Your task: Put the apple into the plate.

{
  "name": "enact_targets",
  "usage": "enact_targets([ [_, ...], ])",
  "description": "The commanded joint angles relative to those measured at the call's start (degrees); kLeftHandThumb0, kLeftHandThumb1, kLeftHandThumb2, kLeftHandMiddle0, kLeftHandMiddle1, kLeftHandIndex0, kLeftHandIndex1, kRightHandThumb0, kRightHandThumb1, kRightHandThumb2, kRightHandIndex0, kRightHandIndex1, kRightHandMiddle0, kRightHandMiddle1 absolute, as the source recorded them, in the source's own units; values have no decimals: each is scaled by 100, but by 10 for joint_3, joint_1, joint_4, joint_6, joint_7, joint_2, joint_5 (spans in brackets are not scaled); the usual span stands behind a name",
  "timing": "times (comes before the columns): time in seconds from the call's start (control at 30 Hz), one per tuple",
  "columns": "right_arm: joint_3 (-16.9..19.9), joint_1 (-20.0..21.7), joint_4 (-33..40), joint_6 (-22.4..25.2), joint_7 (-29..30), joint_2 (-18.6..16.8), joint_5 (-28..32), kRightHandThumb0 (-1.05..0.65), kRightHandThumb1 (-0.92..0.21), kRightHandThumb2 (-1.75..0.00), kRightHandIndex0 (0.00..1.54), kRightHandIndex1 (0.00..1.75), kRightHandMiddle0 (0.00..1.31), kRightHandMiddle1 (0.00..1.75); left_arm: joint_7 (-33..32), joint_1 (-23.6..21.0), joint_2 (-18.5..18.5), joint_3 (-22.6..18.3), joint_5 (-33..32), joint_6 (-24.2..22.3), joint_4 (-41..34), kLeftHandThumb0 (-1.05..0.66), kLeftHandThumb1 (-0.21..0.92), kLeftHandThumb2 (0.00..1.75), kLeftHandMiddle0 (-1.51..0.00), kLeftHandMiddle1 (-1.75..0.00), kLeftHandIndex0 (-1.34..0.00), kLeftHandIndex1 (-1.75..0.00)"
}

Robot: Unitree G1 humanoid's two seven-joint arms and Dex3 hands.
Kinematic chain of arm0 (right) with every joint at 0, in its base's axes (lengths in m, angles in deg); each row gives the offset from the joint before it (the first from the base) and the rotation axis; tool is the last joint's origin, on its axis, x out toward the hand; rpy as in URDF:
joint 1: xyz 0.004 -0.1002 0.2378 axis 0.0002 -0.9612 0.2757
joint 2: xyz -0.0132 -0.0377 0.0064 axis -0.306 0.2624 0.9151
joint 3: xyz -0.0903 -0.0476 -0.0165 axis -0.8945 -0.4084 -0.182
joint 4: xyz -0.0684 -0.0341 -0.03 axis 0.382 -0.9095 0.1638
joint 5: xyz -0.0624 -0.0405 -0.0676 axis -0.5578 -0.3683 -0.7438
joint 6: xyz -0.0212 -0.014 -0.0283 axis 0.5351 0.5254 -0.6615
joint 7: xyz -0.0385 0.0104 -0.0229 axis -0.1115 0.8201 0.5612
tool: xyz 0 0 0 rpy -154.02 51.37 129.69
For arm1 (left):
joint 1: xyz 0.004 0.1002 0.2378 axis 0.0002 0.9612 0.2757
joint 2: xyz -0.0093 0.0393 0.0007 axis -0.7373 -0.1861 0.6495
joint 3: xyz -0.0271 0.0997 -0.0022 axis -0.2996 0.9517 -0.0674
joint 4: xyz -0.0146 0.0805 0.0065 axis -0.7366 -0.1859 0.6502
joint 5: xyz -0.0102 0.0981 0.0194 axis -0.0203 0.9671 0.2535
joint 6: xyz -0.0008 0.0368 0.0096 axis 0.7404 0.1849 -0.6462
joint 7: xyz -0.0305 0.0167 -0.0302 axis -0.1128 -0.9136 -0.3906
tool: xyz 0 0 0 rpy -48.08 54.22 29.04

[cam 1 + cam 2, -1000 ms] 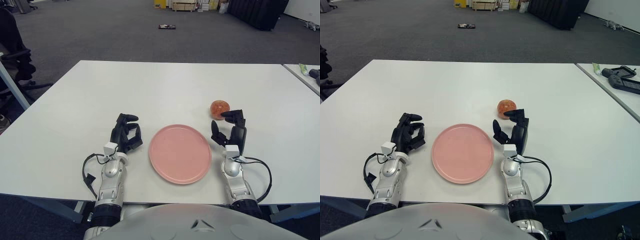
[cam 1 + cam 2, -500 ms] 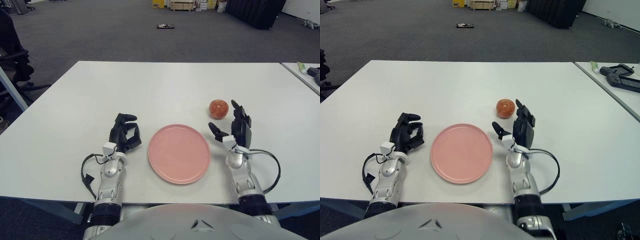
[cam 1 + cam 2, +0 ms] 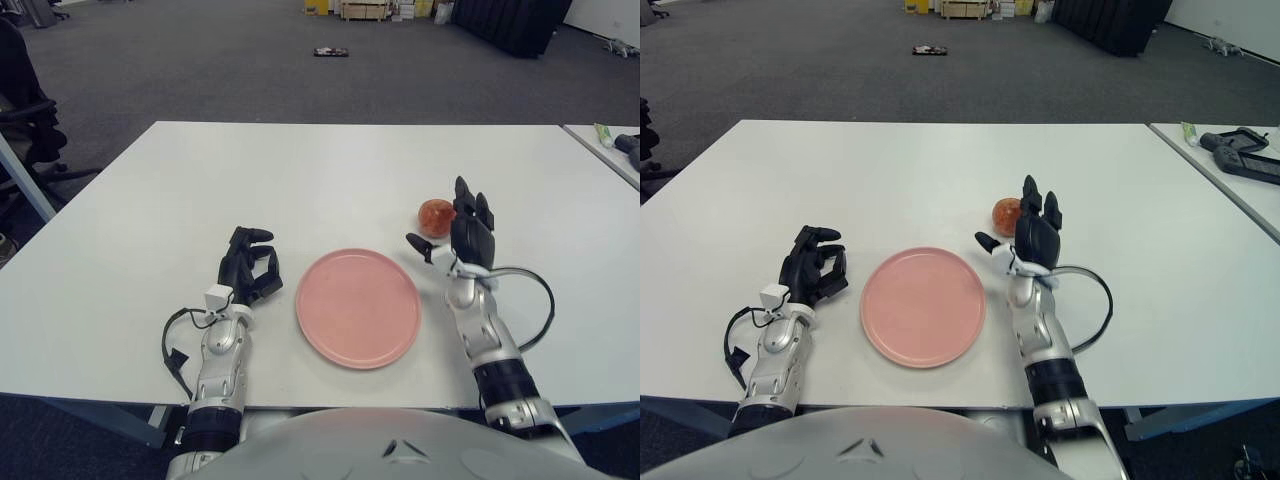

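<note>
The red apple (image 3: 436,216) sits on the white tabletop (image 3: 330,170), beyond the right edge of the pink plate (image 3: 358,307). The right hand (image 3: 462,240) is just beside it, fingers spread wide and holding nothing. The left hand (image 3: 248,268) shows left of the plate, fingers curled and empty.

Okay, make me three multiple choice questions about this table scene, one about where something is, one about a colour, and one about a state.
1. Where is the apple?
A. on the plate
B. on the table, beyond the plate's right side
C. on the floor

2. What colour is the plate?
A. pink
B. blue
C. green

3. How is the right robot hand?
A. gripping the apple
B. fingers spread, holding nothing
C. lying flat on the plate

Answers: 1 B, it sits on the white table. 2 A, the plate is plainly pink. 3 B, its fingers stand open beside the apple.
</note>
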Motion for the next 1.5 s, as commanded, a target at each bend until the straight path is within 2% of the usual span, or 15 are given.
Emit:
enact_targets([
  [0.0,3,51,-43,6,-1,21,6,-89,-42,-70,0,0,0,0,-2,13,-2,-1,0,-15,27,-1,49,112,-49,-170,-28,-175],
  [0.17,0,99,-106,3,13,31,12,-87,-40,-70,0,0,0,0,-5,13,-2,0,1,-12,29,-1,48,112,-50,-169,-29,-175],
  [0.37,-11,139,-147,16,23,35,7,-86,-35,-80,0,0,0,0,-9,13,-1,1,5,-11,30,-1,48,114,-49,-172,-28,-175],
  [0.83,-21,236,-306,5,13,37,45,-82,-34,-89,0,0,0,0,-3,11,1,-2,-5,8,41,-1,49,111,-49,-167,-30,-175],
  [1.0,-17,259,-343,23,18,30,63,-70,-26,-102,1,1,0,12,-5,12,1,-3,-6,7,40,-1,49,111,-49,-168,-29,-175],
  [1.07,-15,270,-361,39,19,25,71,-59,-24,-106,0,13,0,31,-5,13,2,-4,-7,5,39,-1,49,111,-49,-169,-29,-175],
  [1.2,-20,287,-383,74,15,22,77,-49,-22,-110,0,32,0,53,-5,15,3,-5,-8,2,36,-1,49,111,-48,-169,-30,-175],
  [1.3,-29,301,-398,115,-5,21,77,-48,-22,-111,0,46,0,65,-6,17,2,-4,-6,-4,33,-1,49,110,-48,-168,-30,-175],
  [1.47,-52,311,-403,159,-37,24,69,-51,-22,-110,0,59,0,74,-7,19,2,-4,-5,-6,27,-1,49,110,-49,-167,-29,-175],
])
